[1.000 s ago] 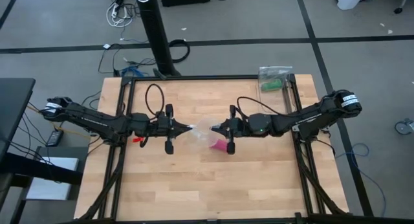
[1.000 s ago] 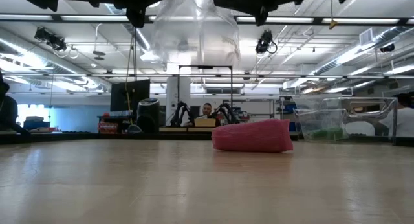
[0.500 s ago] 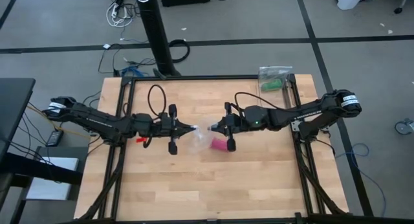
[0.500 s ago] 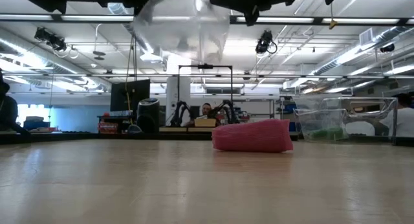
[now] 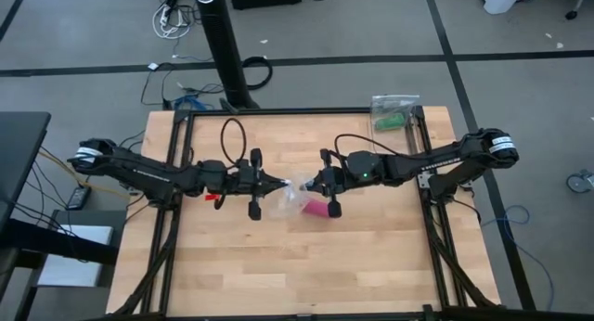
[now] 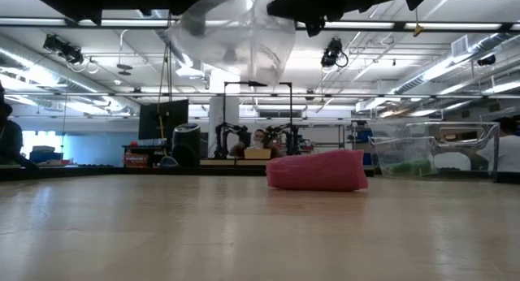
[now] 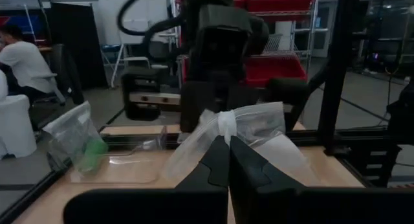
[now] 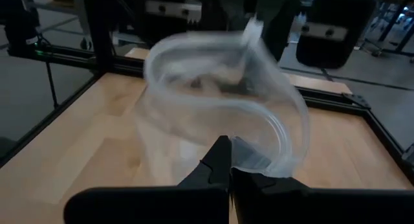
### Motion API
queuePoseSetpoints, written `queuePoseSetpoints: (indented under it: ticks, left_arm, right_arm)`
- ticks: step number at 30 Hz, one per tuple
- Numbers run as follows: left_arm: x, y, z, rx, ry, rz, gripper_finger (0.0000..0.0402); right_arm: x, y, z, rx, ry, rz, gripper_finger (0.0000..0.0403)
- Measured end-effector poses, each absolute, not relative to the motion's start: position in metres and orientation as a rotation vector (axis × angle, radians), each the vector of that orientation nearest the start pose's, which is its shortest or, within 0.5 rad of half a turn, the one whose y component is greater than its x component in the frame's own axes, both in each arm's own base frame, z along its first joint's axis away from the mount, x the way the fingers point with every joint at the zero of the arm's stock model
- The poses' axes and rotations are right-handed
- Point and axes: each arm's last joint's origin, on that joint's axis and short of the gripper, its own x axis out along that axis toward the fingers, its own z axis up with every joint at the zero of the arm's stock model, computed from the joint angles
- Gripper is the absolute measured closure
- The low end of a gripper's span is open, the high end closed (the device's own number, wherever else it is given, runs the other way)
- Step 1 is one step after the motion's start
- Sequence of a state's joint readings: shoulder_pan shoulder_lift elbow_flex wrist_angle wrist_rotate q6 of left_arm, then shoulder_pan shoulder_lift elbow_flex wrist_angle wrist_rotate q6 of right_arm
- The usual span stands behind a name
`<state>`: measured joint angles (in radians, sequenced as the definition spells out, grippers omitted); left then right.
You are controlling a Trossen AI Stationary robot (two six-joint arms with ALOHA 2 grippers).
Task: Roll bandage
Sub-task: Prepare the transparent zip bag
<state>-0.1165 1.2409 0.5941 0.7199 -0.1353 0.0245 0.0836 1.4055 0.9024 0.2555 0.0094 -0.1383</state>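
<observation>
Left gripper (image 5: 281,184) pinching one edge of clear plastic bag (image 5: 292,193), fingers (image 7: 217,160) clamped tight on it. Right gripper (image 5: 307,186) pinching opposite edge, fingers (image 8: 218,160) likewise closed on bag rim. Bag hanging stretched between both, above surface (image 5: 278,256). Bandage (image 5: 316,209) lying loose on surface, outside bag, just below right gripper, nearer right arm than left. Looking like short pink roll, long axis running left-right across surface. Farther back, second bag (image 5: 393,115) with green roll sitting at far right corner.
</observation>
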Motion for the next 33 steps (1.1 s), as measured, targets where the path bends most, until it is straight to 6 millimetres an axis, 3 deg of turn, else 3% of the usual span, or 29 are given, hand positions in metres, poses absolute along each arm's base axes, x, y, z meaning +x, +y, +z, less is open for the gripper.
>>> queuePoseSetpoints:
  ticks: [4, 17, 33]
  left_arm:
    - [0.268, -0.025, 0.253, 0.014, -0.067, 0.015, 0.04]
    - [0.272, -0.017, 0.259, -0.017, -0.112, -0.012, 0.04]
    - [0.295, -0.017, 0.241, -0.063, -0.105, -0.074, 0.04]
  right_arm:
    - [0.313, 0.025, 0.274, -0.146, 0.243, 0.099, 0.0403]
    - [0.313, 0.026, 0.274, -0.133, 0.247, 0.101, 0.0397]
    - [0.313, 0.027, 0.277, -0.139, 0.211, 0.127, 0.0401]
